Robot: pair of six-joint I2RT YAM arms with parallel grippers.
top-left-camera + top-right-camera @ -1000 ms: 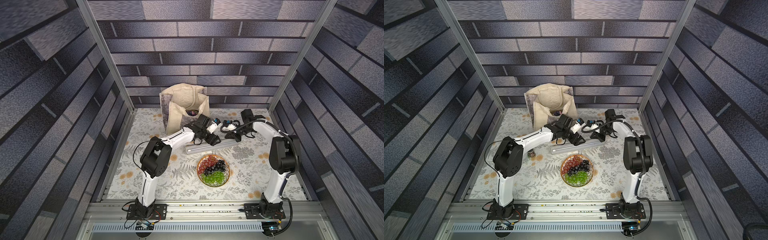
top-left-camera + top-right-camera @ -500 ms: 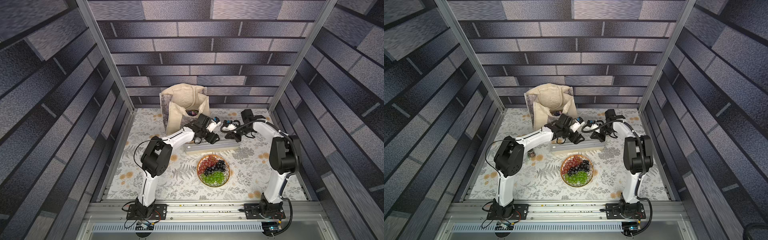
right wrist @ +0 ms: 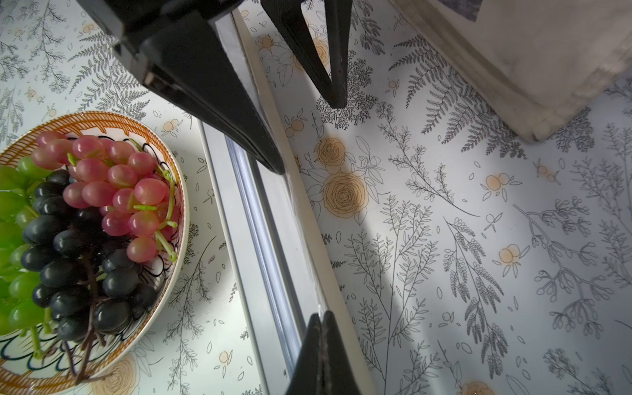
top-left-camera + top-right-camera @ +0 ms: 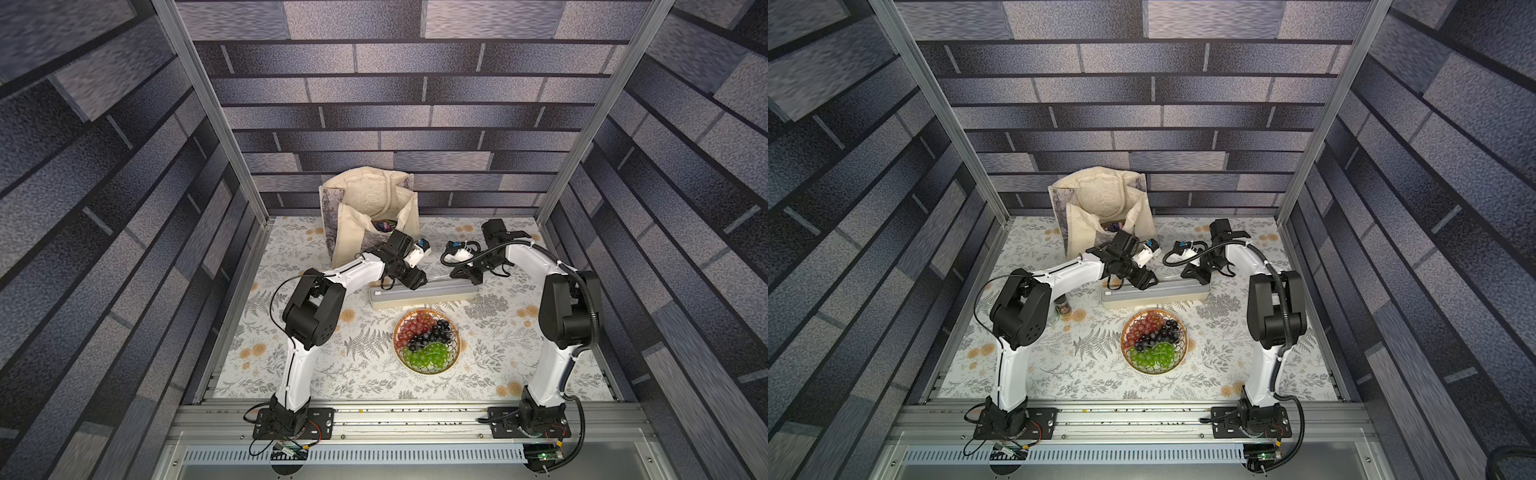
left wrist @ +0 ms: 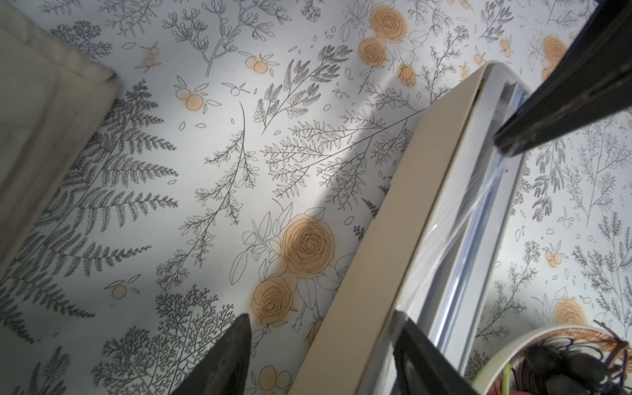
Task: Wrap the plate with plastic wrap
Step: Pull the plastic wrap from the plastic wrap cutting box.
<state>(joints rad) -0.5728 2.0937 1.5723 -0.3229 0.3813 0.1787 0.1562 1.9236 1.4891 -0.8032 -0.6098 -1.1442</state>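
A small pale mark at the left end of the box (image 4: pixel 444 291) was too small to read; its far side showed plain cream and its top grey. The box lay flat on the table (image 4: pixel 361 374) with its long axis running left to right, the right end a little farther back. The plate (image 4: pixel 456 345) of grapes (image 4: pixel 426 340) sat just near of the box's middle, close beside it but apart from it.

The left arm rose from its near-left base to a raised elbow, and its forearm reached far and right to the box's middle. The left gripper (image 4: pixel 417 282) pointed down with jaws parted, one finger (image 5: pixel 225 355) over the table on the far side, one over the grey trough, the cream wall between them; it held nothing. The right arm stood up from the near-right base, folded at the elbow and reached far and left. The right gripper (image 4: pixel 454 276) was pressed shut with its tips at the far edge of the box, right of the left gripper. The wrap (image 5: pixel 448 219) lay glossy in the trough, and a crease of it ran up toward those tips; whether they pinched it I could not tell.

A bag (image 4: pixel 365 208) stood at the far side and a jar (image 4: pixel 1064 308) beside the left elbow
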